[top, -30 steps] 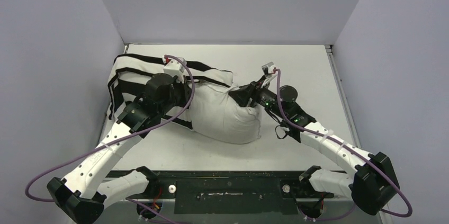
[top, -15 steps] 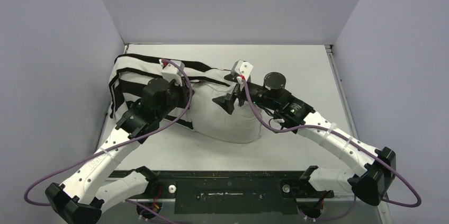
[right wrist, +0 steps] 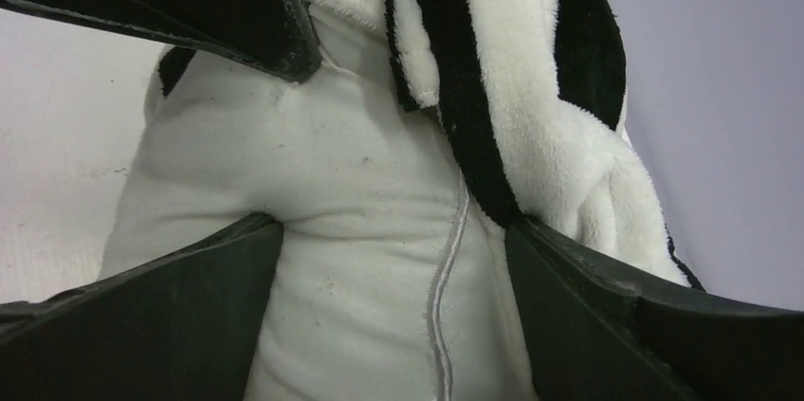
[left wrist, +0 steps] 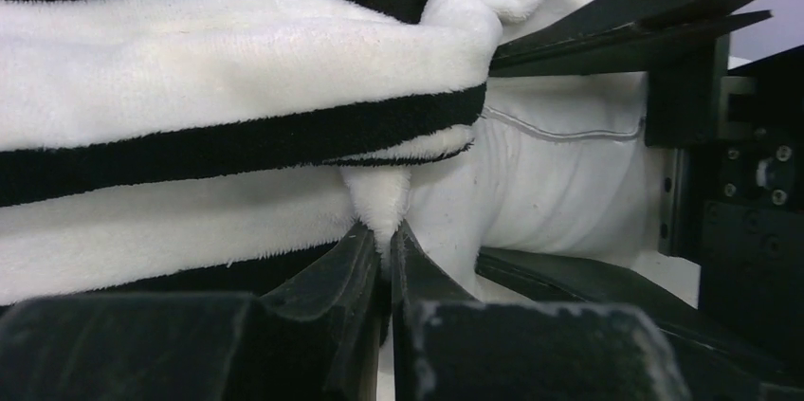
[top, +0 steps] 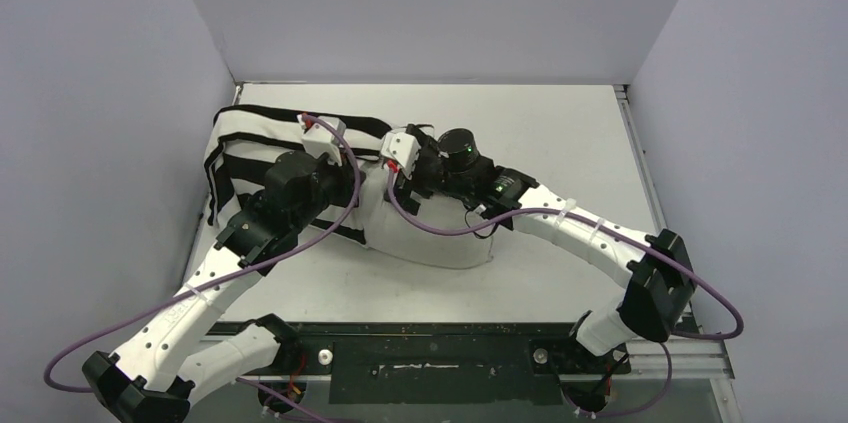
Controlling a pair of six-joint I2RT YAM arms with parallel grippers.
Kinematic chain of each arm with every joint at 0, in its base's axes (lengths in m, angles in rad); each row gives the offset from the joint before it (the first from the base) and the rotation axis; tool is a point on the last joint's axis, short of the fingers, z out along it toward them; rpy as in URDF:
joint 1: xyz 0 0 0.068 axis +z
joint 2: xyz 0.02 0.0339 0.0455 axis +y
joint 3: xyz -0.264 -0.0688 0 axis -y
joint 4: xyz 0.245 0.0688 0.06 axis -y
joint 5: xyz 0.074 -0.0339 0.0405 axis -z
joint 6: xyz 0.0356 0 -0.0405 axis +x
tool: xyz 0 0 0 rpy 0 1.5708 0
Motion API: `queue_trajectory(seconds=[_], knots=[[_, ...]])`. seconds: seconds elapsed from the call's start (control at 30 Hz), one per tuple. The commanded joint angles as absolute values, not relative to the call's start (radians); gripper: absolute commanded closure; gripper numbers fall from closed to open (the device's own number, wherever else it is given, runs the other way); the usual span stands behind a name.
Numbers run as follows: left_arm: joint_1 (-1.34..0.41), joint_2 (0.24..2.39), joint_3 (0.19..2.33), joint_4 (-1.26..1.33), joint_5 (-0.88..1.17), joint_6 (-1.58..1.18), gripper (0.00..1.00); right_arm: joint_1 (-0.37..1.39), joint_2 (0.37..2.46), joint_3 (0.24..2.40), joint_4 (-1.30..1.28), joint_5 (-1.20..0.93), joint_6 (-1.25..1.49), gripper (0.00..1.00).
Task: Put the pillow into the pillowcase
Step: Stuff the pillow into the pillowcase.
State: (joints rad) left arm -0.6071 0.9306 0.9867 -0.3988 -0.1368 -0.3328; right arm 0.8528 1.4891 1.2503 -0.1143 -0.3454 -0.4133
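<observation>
— So, where is the pillow (top: 445, 233)?
— On the table (top: 570, 133), left of the middle. Its left end sits under the mouth of the striped pillowcase (top: 245, 133), and the rest lies bare.
— And the left gripper (left wrist: 384, 235)?
— Its jaws are pinched together on a small fold of the pillowcase's white hem, holding that edge raised above the pillow.
— The right gripper (right wrist: 393, 230)?
— Spread wide, with one finger on each side of the pillow's seamed end, right by the striped hem. It grips nothing, as far as I can see. Whether the fingers (right wrist: 190, 297) actually press the fabric is hard to tell from so close.
— Are the two grippers near each other?
— Just beside each other, at the pillowcase opening.
</observation>
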Motion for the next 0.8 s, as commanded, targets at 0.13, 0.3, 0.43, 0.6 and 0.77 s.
queue_trajectory(seconds=[0.13, 0.3, 0.43, 0.6, 0.77], knots=[[-0.607, 0.955, 1.120, -0.432, -0.061, -0.370, 0.63, 0.828, 1.563, 1.254, -0.056, -0.315, -0.373, 0.87], [-0.606, 0.965, 1.225, -0.649, -0.180, -0.389, 0.57, 0.747, 1.486, 1.122, 0.124, -0.327, -0.163, 1.00], [-0.605, 0.933, 1.154, -0.622, -0.162, -0.397, 0.57, 0.726, 1.471, 1.103, 0.144, -0.349, -0.116, 1.00], [-0.604, 0.980, 1.096, -0.478, -0.152, -0.364, 0.56, 0.727, 1.466, 1.103, 0.171, -0.388, -0.057, 1.00], [-0.603, 1.052, 1.085, -0.287, -0.257, -0.303, 0.53, 0.737, 1.438, 1.056, 0.232, -0.414, -0.002, 1.00]])
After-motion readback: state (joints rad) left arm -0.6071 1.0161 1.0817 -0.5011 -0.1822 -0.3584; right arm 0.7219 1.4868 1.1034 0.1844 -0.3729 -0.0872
